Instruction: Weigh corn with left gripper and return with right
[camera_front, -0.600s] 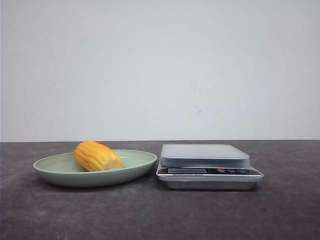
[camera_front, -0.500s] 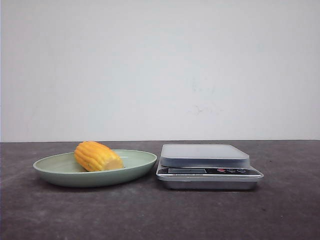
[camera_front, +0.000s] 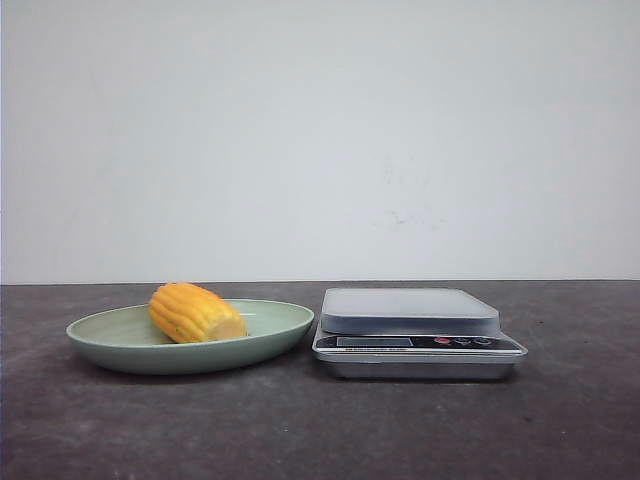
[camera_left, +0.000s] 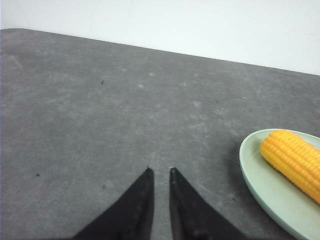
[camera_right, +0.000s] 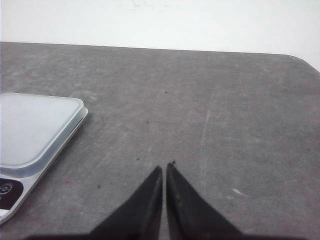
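The corn (camera_front: 196, 313), a short yellow-orange cob piece, lies in the pale green plate (camera_front: 110, 345) left of the scale. It also shows in the left wrist view (camera_left: 295, 160), on the plate's rim side (camera_left: 255, 175). My left gripper (camera_left: 159, 171) hovers over bare table left of the plate, its fingers nearly together with a narrow slit and nothing between them. My right gripper (camera_right: 166, 166) is shut and empty over bare table right of the scale. Neither gripper shows in the front view.
A silver digital kitchen scale (camera_front: 410, 312) with a flat grey platform stands right of the plate; its corner shows in the right wrist view (camera_right: 35, 130). The dark grey table (camera_front: 320, 430) runs to a white wall behind.
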